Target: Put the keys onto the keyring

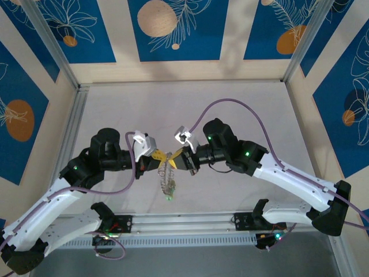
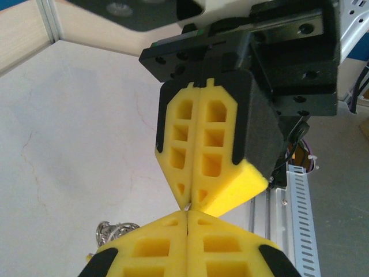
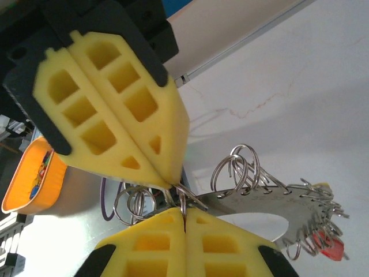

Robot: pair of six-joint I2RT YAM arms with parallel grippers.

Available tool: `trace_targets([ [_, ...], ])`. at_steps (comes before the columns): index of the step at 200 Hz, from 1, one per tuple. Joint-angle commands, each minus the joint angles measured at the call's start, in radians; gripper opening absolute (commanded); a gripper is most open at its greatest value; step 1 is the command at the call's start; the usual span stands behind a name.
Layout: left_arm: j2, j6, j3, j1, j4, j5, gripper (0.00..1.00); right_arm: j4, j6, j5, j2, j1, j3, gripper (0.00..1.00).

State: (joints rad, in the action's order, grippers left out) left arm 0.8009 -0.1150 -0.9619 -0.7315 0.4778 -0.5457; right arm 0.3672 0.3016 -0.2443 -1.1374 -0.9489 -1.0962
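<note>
My left gripper (image 1: 163,157) and right gripper (image 1: 174,158) meet tip to tip above the table's middle, both shut. The keyring (image 1: 168,178) hangs below them, with a green key (image 1: 169,197) at its bottom. In the right wrist view the keyring (image 3: 259,202) is a flat grey plate edged with small split rings. My right gripper (image 3: 184,212) pinches one split ring at its rim, and my left gripper (image 3: 172,183) clamps the metal right beside it. A red key head (image 3: 330,249) dangles at the far end. In the left wrist view my left gripper (image 2: 190,214) stands shut against the right gripper (image 2: 194,200).
An orange tray (image 3: 31,173) sits beyond the table's near edge. Grey metal rails (image 1: 184,222) run along the front between the arm bases. Aluminium frame posts (image 1: 52,46) stand at the back corners.
</note>
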Motion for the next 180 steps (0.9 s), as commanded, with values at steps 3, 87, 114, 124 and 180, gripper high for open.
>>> trace_targets([
  [3, -0.010, -0.018, -0.001, -0.010, -0.044, -0.040, 0.00, -0.028, 0.039, -0.005, -0.002, 0.030, 0.014, 0.00],
  [87, -0.012, 0.000, 0.000, -0.010, -0.043, 0.005, 0.00, -0.037, 0.067, -0.029, 0.000, 0.068, 0.040, 0.00],
  [114, 0.020, 0.038, -0.011, -0.009, 0.055, 0.225, 0.00, 0.003, 0.102, 0.061, 0.047, 0.102, 0.106, 0.00],
  [124, 0.044, 0.053, -0.014, -0.008, 0.100, 0.275, 0.00, 0.003, 0.128, 0.080, 0.076, 0.136, 0.162, 0.00],
  [180, 0.182, 0.093, -0.069, -0.011, 0.198, 0.240, 0.33, -0.011, 0.226, 0.177, 0.292, 0.343, 0.445, 0.00],
])
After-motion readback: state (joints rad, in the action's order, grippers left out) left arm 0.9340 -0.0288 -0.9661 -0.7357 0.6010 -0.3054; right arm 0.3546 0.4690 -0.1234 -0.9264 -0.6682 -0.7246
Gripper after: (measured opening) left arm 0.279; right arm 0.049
